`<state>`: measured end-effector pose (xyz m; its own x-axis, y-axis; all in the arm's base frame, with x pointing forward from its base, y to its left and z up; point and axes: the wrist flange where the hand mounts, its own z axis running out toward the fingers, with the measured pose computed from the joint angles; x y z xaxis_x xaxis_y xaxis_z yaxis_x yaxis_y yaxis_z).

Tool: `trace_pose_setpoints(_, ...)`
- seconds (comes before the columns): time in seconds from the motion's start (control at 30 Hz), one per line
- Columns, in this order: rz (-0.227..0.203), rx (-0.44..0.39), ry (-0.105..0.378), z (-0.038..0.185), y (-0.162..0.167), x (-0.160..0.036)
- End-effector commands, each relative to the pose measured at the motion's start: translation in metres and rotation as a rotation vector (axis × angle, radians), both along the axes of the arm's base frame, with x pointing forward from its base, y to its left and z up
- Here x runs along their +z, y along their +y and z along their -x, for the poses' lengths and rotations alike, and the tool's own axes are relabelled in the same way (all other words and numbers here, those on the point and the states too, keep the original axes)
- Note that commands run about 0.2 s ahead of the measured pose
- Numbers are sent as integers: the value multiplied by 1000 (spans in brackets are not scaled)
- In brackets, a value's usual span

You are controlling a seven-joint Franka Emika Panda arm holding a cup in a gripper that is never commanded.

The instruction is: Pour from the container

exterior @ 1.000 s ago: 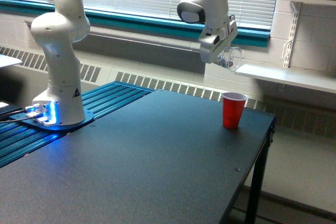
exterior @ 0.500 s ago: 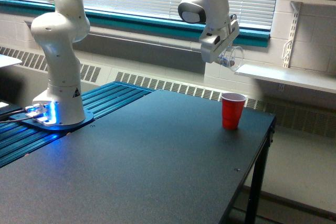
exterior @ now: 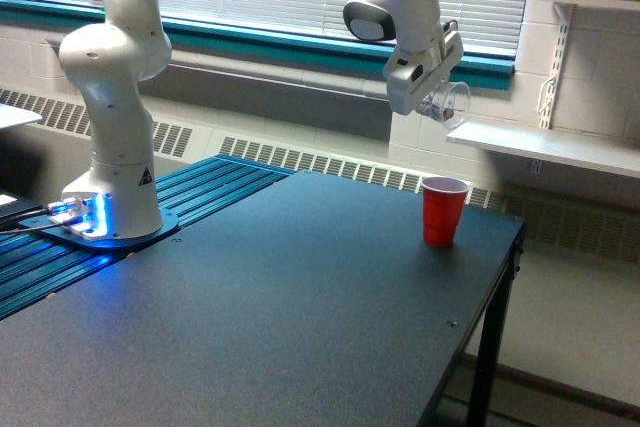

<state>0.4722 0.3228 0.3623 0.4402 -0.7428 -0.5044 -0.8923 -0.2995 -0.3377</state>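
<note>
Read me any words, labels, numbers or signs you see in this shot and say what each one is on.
No text can be read here.
Black triangular sticker on the robot base: a sign of some sort, too small to read.
Red cup: no print visible.
Clear cup in the gripper: no marking visible.
Table: no label visible.

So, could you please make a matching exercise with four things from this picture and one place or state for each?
Things:
1. clear cup
2. red cup
3. gripper
4. robot base

States:
a. upright on the black table
b. shut on a cup
c. tilted in the air
d. lit blue, at the exterior view's left

Pairs: 1-c, 2-a, 3-b, 4-d
</note>
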Motion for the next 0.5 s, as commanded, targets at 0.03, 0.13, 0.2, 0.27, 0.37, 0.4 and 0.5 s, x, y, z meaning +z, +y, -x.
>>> trace_pose_setpoints(0.03, -28, -31, -3, -3, 3, 3)
trace_pose_setpoints(0.13, -35, -49, 2, -4, 0, 1)
trace_pose_setpoints(0.2, -35, -52, 10, -3, -2, -2)
trace_pose_setpoints(0.27, -34, -55, 13, -2, -5, -5)
trace_pose_setpoints(0.37, -22, -54, 26, 2, -10, -13)
trace_pose_setpoints(0.4, -19, -53, 29, 4, -11, -16)
trace_pose_setpoints(0.5, -9, -44, 40, 11, -14, -25)
